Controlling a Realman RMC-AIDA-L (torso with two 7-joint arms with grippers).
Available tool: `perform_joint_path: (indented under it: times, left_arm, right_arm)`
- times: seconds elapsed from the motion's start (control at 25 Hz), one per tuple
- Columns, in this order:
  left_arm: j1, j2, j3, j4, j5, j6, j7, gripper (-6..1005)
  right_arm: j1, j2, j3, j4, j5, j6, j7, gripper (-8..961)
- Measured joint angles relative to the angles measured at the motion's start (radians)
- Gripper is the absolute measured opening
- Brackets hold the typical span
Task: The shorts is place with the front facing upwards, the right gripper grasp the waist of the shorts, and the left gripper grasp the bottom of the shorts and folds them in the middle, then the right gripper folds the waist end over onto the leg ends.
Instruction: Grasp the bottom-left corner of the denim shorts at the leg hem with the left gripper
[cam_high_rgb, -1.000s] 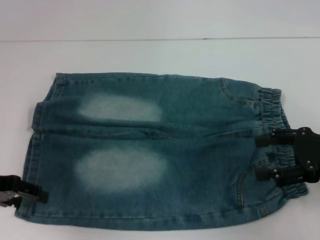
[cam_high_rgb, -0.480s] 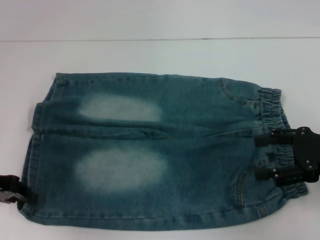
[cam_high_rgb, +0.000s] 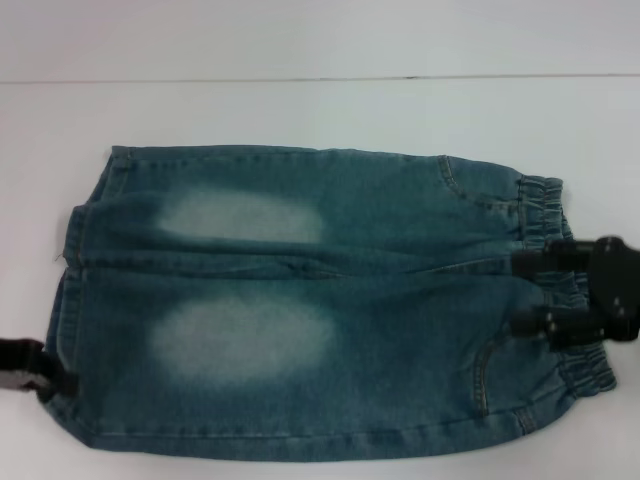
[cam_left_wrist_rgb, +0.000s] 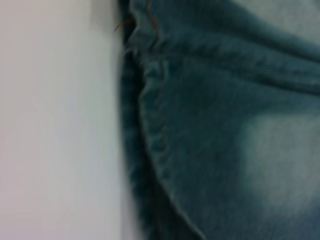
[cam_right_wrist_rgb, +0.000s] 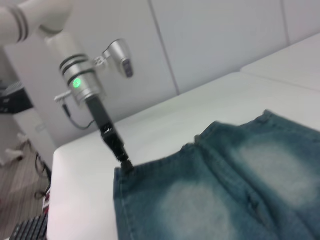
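Flat white tabletop (cam_high_rgb: 300, 110): served as the work surface, with a thin dark seam line (cam_high_rgb: 300, 78) crossing its far part. Pale panelled wall (cam_right_wrist_rgb: 210, 40): stood behind the tabletop. Striped grey-brown floor (cam_right_wrist_rgb: 27, 195): lay below the tabletop's edge, with a dark keyboard-like item (cam_right_wrist_rgb: 27, 231) near that edge.

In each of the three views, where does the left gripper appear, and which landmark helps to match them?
Head view: the left gripper is at the left edge, at the near leg hem of the shorts.
Left wrist view: not in it; only the hem and the table.
Right wrist view: it touches the hem corner, below its silver cuff.
Shared landmark: the pale faded patch.
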Motion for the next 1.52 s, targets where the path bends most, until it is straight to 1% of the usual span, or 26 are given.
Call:
perform_joint_path:
  times: [0.08, 0.16, 0.28, 0.4, 0.44, 0.68, 0.92, 1.04, 1.16, 1.36, 1.52]
  left_arm:
    - [-0.003, 0.001, -0.001, 0.0, -0.025, -0.004, 0.003, 66]
    - [-0.007, 0.002, -0.002, 0.0, -0.044, -0.012, 0.004, 61]
    - [-0.014, 0.005, -0.003, -0.002, -0.06, -0.035, 0.004, 60]
    - [-0.014, 0.008, -0.004, -0.003, -0.064, -0.062, 0.005, 60]
    - [-0.014, 0.009, -0.005, -0.003, -0.065, -0.069, 0.006, 59]
    - [-0.014, 0.011, -0.009, -0.002, -0.074, -0.089, 0.025, 58]
    - [-0.015, 0.009, 0.003, -0.006, -0.077, -0.081, 0.038, 51]
    - [-0.013, 0.009, -0.013, -0.004, -0.078, -0.057, 0.029, 76]
    - [-0.012, 0.015, -0.053, 0.004, -0.076, 0.015, 0.0, 101]
    - [-0.006, 0.022, -0.077, 0.008, -0.067, 0.063, -0.038, 143]
    - [0.007, 0.023, -0.083, 0.017, -0.059, 0.087, -0.065, 230]
  right_arm:
    - [0.014, -0.008, 0.012, -0.004, 0.002, 0.001, 0.05, 926]
    - [0.029, -0.017, 0.018, -0.035, -0.004, 0.006, 0.132, 926]
    - [0.041, -0.02, 0.009, -0.112, -0.033, 0.019, 0.251, 926]
    - [0.063, -0.025, 0.005, -0.169, -0.131, -0.005, 0.318, 926]
    - [0.077, -0.027, 0.012, -0.196, -0.2, -0.038, 0.337, 926]
    - [0.077, -0.029, 0.02, -0.25, -0.264, -0.057, 0.37, 927]
    - [0.071, -0.031, 0.025, -0.258, -0.289, -0.054, 0.369, 926]
    - [0.071, -0.031, 0.026, -0.257, -0.296, -0.044, 0.365, 926]
    - [0.072, -0.031, 0.026, -0.251, -0.297, -0.026, 0.354, 926]
    - [0.071, -0.027, 0.026, -0.244, -0.298, -0.015, 0.337, 927]
    - [0.072, -0.021, 0.018, -0.237, -0.297, -0.015, 0.327, 927]
